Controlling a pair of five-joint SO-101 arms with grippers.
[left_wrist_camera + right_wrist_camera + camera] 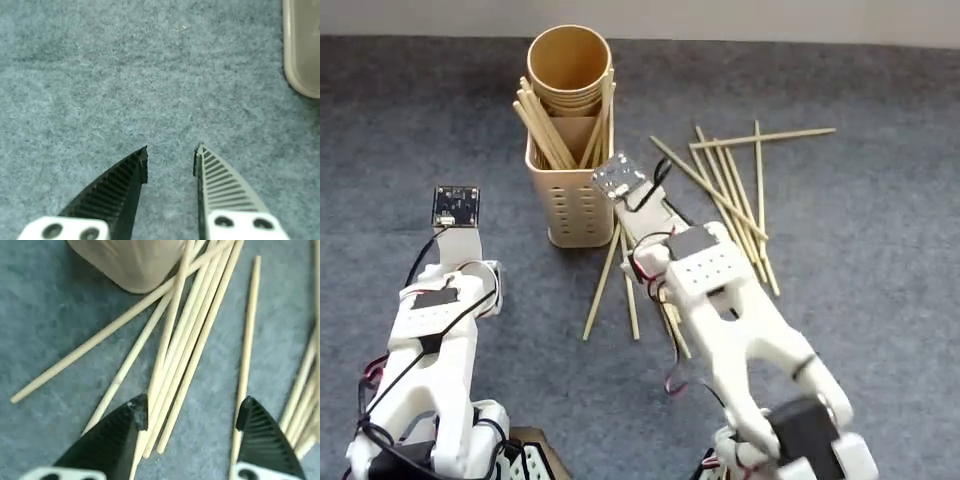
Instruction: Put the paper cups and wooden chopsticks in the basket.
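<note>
Right end effector [192,415] near cup-filled basket [570,212]

The basket [570,205] stands at the middle of the desk [410,130], toward its far edge. Stacked paper cups [568,62] sit in the basket's rear part, and a bundle of chopsticks [545,125] in its front part. Loose chopsticks [730,185] lie fanned to the basket's right. More chopsticks [608,275] lie before the basket, with the right gripper [192,415] over them. The left gripper [170,160] hangs over bare desk, left of the basket.
</note>
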